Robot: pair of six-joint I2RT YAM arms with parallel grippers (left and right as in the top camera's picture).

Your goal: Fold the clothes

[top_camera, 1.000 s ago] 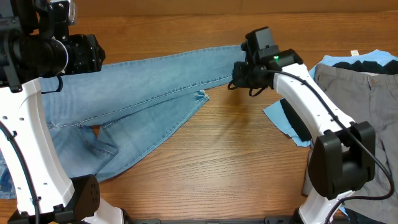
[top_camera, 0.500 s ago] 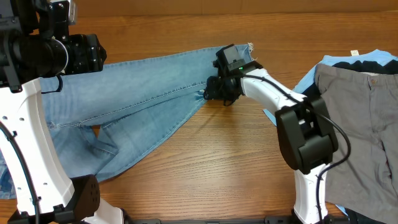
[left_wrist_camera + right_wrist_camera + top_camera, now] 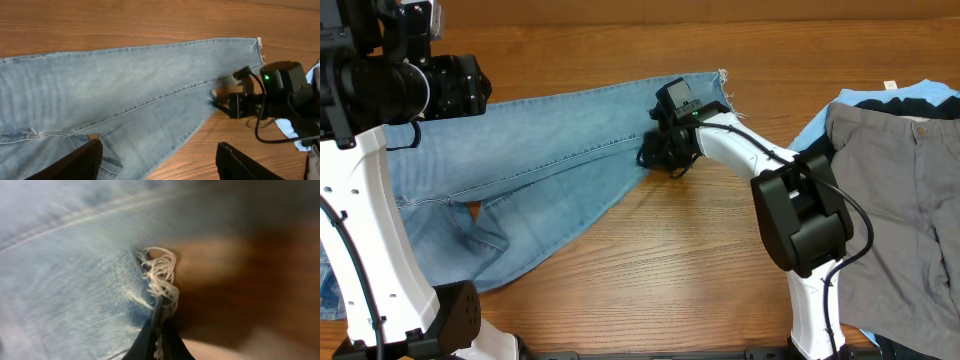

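I see the jeans point(image 3: 550, 140) spread unfolded across the counter point(image 3: 700, 260). My right claw point(image 3: 159, 330) is pinched closed on one frayed hem point(image 3: 161, 275), and my left claw point(image 3: 160, 161) hangs wide above the jeans. No fold is made yet.

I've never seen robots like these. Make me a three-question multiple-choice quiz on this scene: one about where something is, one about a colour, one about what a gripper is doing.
1. Where is the right gripper?
A) at a frayed leg hem of the jeans
B) at the waistband
C) on bare wood

2. What colour is the topmost garment at the far right?
A) red
B) grey
C) green

3. How is the left gripper?
A) shut on cloth
B) holding a cup
C) open, above the jeans

Answers:
1 A: the right wrist view shows it pinched on white frayed threads.
2 B: the overhead view shows grey cloth lying on top.
3 C: its fingers stand wide apart with nothing between them.
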